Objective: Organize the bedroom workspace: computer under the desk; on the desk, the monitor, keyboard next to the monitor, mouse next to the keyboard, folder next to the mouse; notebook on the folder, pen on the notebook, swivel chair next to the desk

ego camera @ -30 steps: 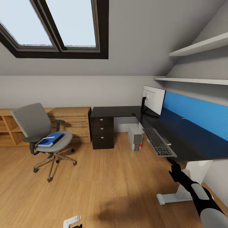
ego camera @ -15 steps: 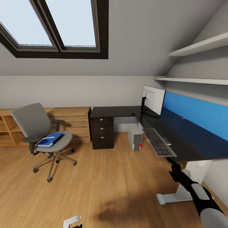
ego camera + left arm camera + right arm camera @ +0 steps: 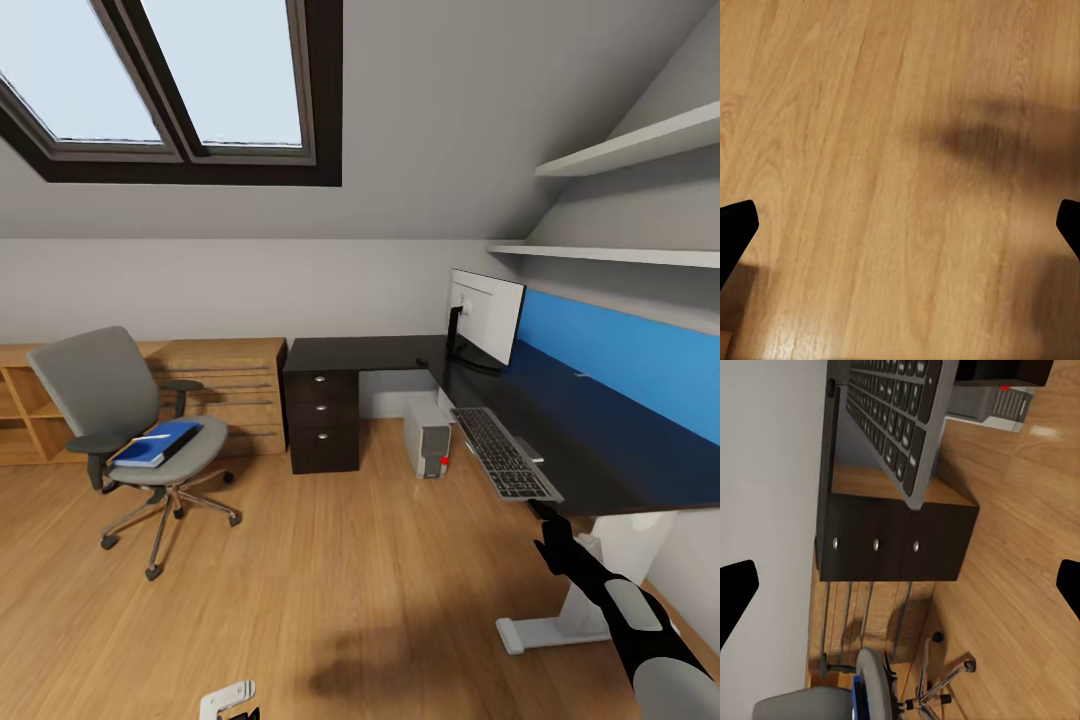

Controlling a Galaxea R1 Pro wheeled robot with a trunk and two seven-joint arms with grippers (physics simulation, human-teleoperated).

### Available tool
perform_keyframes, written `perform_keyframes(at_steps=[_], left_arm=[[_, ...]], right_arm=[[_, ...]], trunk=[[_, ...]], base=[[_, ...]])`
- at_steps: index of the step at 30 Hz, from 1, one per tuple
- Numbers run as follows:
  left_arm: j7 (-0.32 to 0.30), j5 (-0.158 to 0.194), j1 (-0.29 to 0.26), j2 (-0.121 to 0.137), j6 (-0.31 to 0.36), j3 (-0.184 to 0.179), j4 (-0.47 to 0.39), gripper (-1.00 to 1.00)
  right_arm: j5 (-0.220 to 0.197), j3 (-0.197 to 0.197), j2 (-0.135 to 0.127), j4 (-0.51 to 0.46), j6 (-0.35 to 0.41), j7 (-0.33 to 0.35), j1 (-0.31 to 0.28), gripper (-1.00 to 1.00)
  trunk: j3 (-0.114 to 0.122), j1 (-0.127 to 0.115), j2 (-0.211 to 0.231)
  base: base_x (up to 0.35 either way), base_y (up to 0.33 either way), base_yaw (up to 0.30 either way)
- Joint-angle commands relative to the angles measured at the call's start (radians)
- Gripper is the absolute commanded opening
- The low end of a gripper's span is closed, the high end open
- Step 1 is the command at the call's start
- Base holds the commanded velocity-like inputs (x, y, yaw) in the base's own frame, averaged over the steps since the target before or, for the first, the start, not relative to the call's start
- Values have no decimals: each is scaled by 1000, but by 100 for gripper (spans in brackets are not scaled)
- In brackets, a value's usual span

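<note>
Two end effectors hang low over the oak floor [image 3: 330, 580] as I look across the attic bedroom from the head camera. My right end effector [image 3: 553, 540] sits just below the front edge of the glossy black tabletop [image 3: 600, 450]; in its wrist view both dark fingertips [image 3: 736, 592] stand far apart at the frame's edges, released and holding nothing. My left end effector [image 3: 900, 229] is likewise spread wide over bare floorboards, empty.

On the tabletop, the monitor [image 3: 485, 318] stands upright near the corner, white back toward me. A dark grey keyboard [image 3: 503, 452] lies near the front edge, partly overhanging it. Under the tabletop, the light grey computer [image 3: 428, 437] stands on the floor beside the dark three-drawer unit [image 3: 322, 417].

Well apart to the left, the grey swivel chair [image 3: 130, 430] stands in front of a low oak chest [image 3: 225, 390]. A blue folder [image 3: 158, 442] lies flat on its seat. Above, a skylight [image 3: 170, 80] is set in the sloped ceiling, with white shelves [image 3: 630, 150] at right.
</note>
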Motion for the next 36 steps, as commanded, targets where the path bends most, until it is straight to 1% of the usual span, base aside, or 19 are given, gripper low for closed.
perform_keyframes(at_steps=[1,14,24,36], left_arm=[[0,1,-1,-1,-3,5,0,100],[0,1,-1,-1,-3,5,0,100],[0,1,-1,-1,-9,5,1,100],[0,1,-1,-1,-11,6,2,100]], right_arm=[[-4,-5,0,0,8,2,-1,100],[-4,-5,0,0,8,1,-1,100],[-4,-5,0,0,8,-1,-1,100],[-4,-5,0,0,8,-1,-1,100]], trunk=[[-1,0,-1],[-1,0,-1],[-1,0,-1],[-1,0,-1]], base=[[23,0,0],[13,0,0],[181,0,0],[25,0,0]])
